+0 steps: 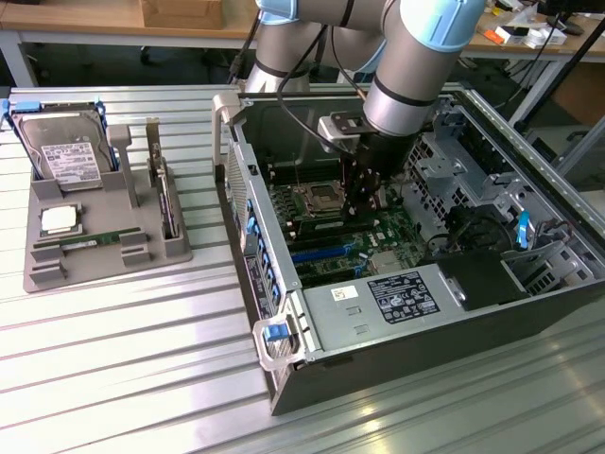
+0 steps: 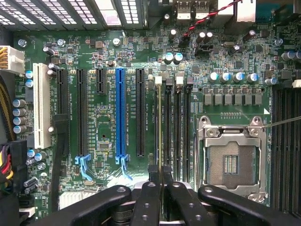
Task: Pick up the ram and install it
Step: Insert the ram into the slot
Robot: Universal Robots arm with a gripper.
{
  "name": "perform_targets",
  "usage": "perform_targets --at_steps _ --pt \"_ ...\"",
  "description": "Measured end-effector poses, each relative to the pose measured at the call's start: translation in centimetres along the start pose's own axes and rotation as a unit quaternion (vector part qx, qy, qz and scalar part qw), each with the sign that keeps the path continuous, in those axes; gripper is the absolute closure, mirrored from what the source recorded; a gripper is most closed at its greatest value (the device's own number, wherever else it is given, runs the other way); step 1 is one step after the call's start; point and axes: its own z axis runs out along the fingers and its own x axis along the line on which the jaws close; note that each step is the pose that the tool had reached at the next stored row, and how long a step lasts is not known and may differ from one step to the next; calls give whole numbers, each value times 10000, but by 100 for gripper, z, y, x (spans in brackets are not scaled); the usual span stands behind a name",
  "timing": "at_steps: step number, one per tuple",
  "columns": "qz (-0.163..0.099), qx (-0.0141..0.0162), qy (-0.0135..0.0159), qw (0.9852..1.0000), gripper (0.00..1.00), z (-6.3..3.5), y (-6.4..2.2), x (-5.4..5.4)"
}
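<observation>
Wrist view: hand [image 2: 160, 172] pinching ram [image 2: 160, 127].

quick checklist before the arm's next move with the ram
1. Fingers shut on the thin green ram stick: ok.
2. Ram runs parallel to the long black memory slots on the motherboard: ok.
3. Ram pushed fully down into its slot: cannot tell, it is seen edge-on.
4. White latch at the slot's far end locked: cannot tell.
5. Fingers apart from the square silver processor socket: ok.
</observation>
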Motion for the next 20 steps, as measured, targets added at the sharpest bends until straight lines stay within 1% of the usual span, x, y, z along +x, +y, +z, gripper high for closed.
perform_targets --at_steps 3,5,6,10,16,17,18,20 --pt "0 2 -7 10000 88 -15 0 0" --pt "0 0 -2 10000 88 -35 1 1" --pt "0 0 -5 10000 88 -35 1 0" --pt "-1 0 -20 10000 88 -24 1 1" --pt "-1 -1 -20 10000 88 -2 10 13" --pt "-1 0 -25 10000 88 -3 9 13" --pt "-1 2 -30 10000 88 -16 10 12" --pt "-1 0 -27 10000 88 -36 11 13"
